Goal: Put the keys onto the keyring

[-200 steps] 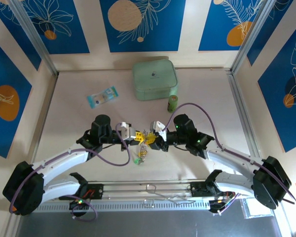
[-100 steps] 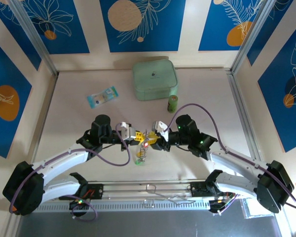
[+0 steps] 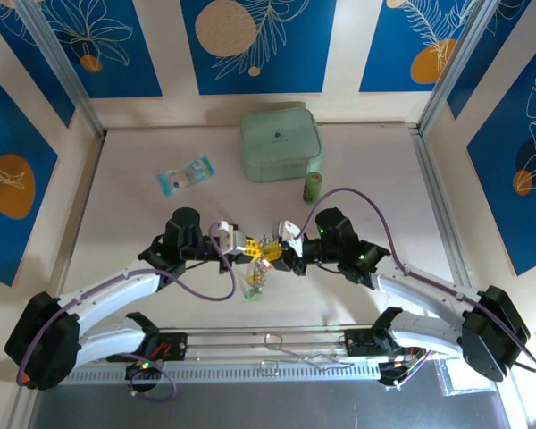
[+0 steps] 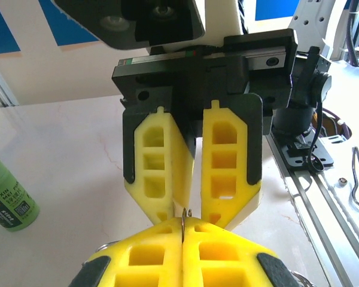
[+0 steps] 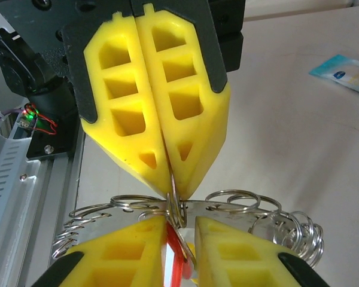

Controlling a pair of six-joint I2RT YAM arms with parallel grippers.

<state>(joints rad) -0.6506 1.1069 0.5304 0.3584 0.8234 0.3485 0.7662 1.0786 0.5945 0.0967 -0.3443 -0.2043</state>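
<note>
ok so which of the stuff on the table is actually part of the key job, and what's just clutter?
Job:
keyring, pinched in the left gripper
keys, bunched by the ring
red key, at the right gripper

Clutter:
mint case
green bottle
blue packet

Keyring (image 5: 227, 198): silvery, with looped coils along its edge, hanging upright above the tabletop (image 3: 143, 223). Keys (image 3: 255, 281): hanging in a bunch beneath it, with one red key head (image 5: 175, 254) at the ring.
</note>
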